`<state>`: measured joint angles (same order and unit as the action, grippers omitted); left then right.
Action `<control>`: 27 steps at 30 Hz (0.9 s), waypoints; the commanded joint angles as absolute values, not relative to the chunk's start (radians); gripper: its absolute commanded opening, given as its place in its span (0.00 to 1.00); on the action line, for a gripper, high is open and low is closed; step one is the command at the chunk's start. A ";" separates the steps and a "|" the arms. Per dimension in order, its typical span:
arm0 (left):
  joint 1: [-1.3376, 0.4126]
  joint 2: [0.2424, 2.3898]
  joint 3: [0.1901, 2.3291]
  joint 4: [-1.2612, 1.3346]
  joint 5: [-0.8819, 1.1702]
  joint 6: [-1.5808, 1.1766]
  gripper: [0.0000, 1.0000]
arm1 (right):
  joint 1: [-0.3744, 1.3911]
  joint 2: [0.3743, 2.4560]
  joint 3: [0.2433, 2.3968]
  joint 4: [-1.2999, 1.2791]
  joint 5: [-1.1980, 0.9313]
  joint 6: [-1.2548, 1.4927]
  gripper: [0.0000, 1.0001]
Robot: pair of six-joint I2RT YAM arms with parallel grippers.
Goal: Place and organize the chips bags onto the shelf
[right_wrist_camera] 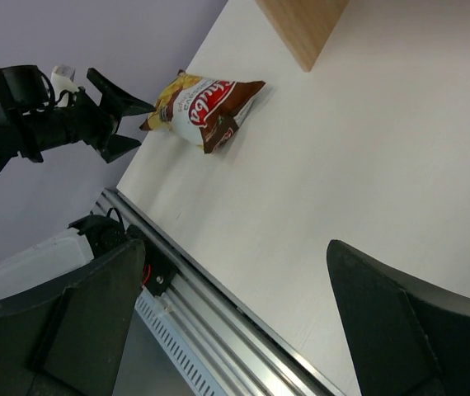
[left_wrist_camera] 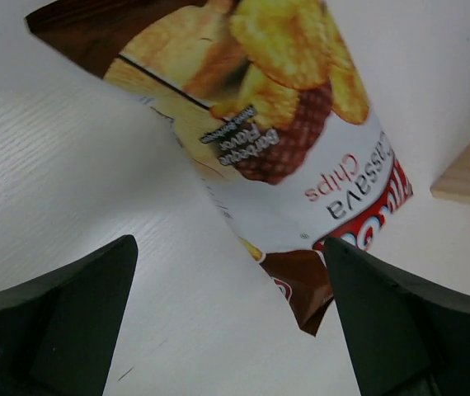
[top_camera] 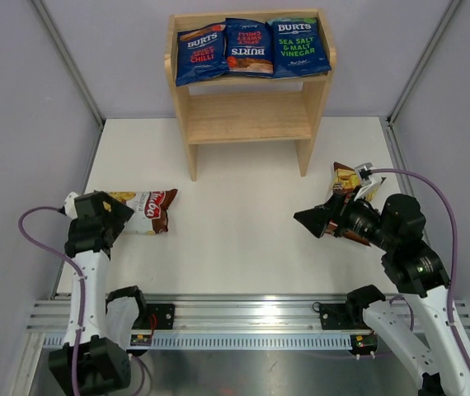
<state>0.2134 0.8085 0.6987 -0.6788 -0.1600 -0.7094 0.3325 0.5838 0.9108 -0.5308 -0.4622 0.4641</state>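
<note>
STEP: pickup of left Chuba cassava-chips bag [top_camera: 146, 210] judged in hand | PLACE: bag flat on table [top_camera: 243, 239], front-left of shelf [top_camera: 250, 115], well apart; three BURTS bags [top_camera: 250, 48] on its top tier; second Chuba bag [top_camera: 346, 177] front-right of shelf | CLAWS: left gripper [left_wrist_camera: 228, 242] spread wide, nothing held, bag's end just ahead; right gripper [right_wrist_camera: 235, 244] wide, nothing held | ADVICE: bag's end to be straddled, pinched gently, chips not crushed.

The shelf [top_camera: 247, 115] is of light bare wood, matt, with its grain visible. The blue chips bags [top_camera: 249, 48] are of glossy film that catches the light, and so is the brown-white bag [left_wrist_camera: 284, 124]. The surface [left_wrist_camera: 70, 165] is white and matt, with a fine grain. The fingers [left_wrist_camera: 70, 322] look like black matt plastic. The rail [top_camera: 243, 318] is ribbed bare metal.
</note>
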 commanded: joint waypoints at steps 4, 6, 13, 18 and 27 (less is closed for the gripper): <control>0.503 0.804 0.539 -0.477 0.139 -0.877 0.99 | 0.328 0.595 0.853 -0.416 -0.649 0.476 0.99; 0.558 0.796 0.456 -0.364 0.202 -0.888 0.99 | 0.328 0.592 0.832 -0.399 -0.660 0.492 0.99; 0.641 0.695 0.293 -0.141 0.236 -0.954 0.99 | 0.328 0.600 0.756 -0.250 -0.727 0.554 0.99; 0.652 0.617 0.238 -0.081 0.124 -1.026 0.99 | 0.330 0.646 0.747 -0.221 -0.761 0.564 0.99; 0.689 0.893 0.295 -0.005 0.115 -1.045 0.99 | 0.330 0.673 0.765 -0.180 -0.778 0.597 0.99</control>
